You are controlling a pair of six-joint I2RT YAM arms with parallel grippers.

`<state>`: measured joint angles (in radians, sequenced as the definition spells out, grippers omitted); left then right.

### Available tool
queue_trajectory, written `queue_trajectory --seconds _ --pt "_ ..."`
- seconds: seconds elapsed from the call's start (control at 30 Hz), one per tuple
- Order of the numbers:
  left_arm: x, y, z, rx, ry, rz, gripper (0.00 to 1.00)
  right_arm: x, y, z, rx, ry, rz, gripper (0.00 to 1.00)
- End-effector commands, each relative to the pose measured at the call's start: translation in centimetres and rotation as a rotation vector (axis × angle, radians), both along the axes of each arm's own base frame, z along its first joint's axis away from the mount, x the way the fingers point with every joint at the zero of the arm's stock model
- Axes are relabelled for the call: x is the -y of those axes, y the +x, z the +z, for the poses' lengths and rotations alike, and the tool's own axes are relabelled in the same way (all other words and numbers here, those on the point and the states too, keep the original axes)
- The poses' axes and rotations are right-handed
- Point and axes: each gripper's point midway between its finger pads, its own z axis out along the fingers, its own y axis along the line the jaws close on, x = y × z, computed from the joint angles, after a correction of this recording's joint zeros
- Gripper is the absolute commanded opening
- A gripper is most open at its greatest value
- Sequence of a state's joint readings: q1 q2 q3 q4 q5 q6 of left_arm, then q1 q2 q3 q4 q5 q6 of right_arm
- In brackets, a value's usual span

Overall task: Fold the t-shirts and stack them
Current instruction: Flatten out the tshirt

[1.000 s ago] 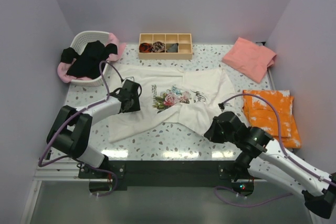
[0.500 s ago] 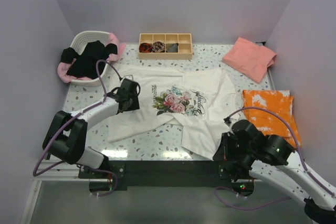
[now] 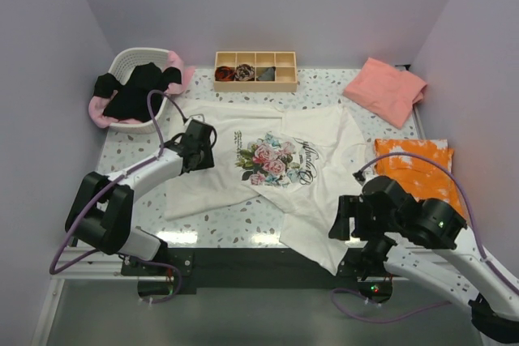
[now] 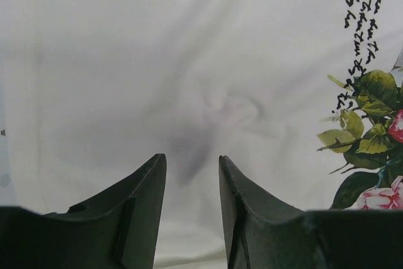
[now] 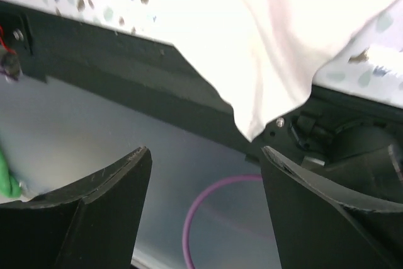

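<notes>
Fingers of the left gripper (image 4: 192, 159) stand a narrow gap apart with nothing pinched between them, low over plain cloth of the cream-white t-shirt (image 3: 276, 160). The rose print lies ahead and to one side in the left wrist view. The right gripper (image 5: 204, 150) is spread wide and empty. It points past the near edge of the bench (image 3: 235, 218), and one loose corner of the same shirt hangs over that edge just ahead of and between its fingers.

From above, the shirt is spread unevenly across the middle of the bench. Its long run goes from the far left, close to the basket (image 3: 134, 56), down toward the near right, where the draped corner spills off. The right arm is plainly the nearer one to that corner. The left sits over the shirt's left part, well apart from it, so the next grab probably belongs to the right, reaching forward and down onto the hanging cloth.

The speckled top is flat and the cloth is thin and limp, so the corner may slide off further if nudged.

Around it:
- a salmon-pink t-shirt (image 3: 385, 91) lies folded at the far right corner
- an orange cloth (image 3: 418, 176) lies along the right edge
- a black t-shirt (image 3: 134, 91) is heaped in the basket
- a wooden tray (image 3: 255, 80) stands at the far edge
</notes>
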<state>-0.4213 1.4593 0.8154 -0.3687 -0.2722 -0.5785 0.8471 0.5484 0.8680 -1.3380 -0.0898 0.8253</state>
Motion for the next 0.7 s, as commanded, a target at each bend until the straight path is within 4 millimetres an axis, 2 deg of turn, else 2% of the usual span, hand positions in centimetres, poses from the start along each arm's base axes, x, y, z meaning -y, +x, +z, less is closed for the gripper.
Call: queue_trajectory --seconds 0.0,0.03,0.1,0.13,0.2,0.23,0.3,0.33,0.43,0.5,0.53,0.57,0.67 --pt "-0.5 1.5 2.4 0.081 0.03 0.02 0.43 -0.2 5.3 2.9 0.233 -0.035 -0.084 0.74" --pt "-0.7 1.5 2.2 0.083 0.04 0.033 0.44 -0.2 7.4 3.4 0.314 -0.052 -0.135 0.75" --pt "-1.5 1.8 1.9 0.087 0.078 0.067 0.44 -0.2 9.3 1.7 0.342 -0.134 -0.175 0.75" --pt "-1.7 2.0 1.8 0.088 0.09 0.078 0.44 -0.7 11.3 1.9 0.415 -0.142 -0.202 0.75" --pt "-2.2 2.0 0.9 0.07 0.12 0.101 0.44 -0.7 13.2 -0.8 0.421 -0.247 -0.224 0.73" --pt "-2.2 2.1 0.7 0.065 0.126 0.104 0.44 -2.1 14.9 -0.7 0.473 -0.222 -0.229 0.72" --pt "-1.8 2.1 -0.3 0.043 0.118 0.091 0.44 -1.7 16.4 -2.4 0.45 -0.318 -0.273 0.69" --pt "-1.6 2.1 -0.6 0.033 0.115 0.082 0.43 -2.3 17.5 -1.0 0.465 -0.301 -0.29 0.69" --pt "-1.0 1.3 -1.7 -0.002 0.083 0.055 0.43 -3.0 19.9 -1.1 0.49 -0.352 -0.304 0.69" --pt "-0.2 0.8 -1.9 -0.015 0.037 0.027 0.42 -4.7 21.2 -2.0 0.48 -0.311 -0.265 0.69" --pt "-0.2 0.0 -2.4 -0.03 0.031 0.019 0.42 -4.9 21.9 -3.8 0.45 -0.331 -0.249 0.69" --pt "0.0 -0.3 -2.3 -0.033 0.01 0.011 0.42 -5.5 22.3 -4.5 0.44 -0.319 -0.227 0.69" --pt "-1.0 -1.7 -2.4 -0.05 0.029 0.039 0.42 -8.1 23.7 -6.5 0.412 -0.29 -0.144 0.68"
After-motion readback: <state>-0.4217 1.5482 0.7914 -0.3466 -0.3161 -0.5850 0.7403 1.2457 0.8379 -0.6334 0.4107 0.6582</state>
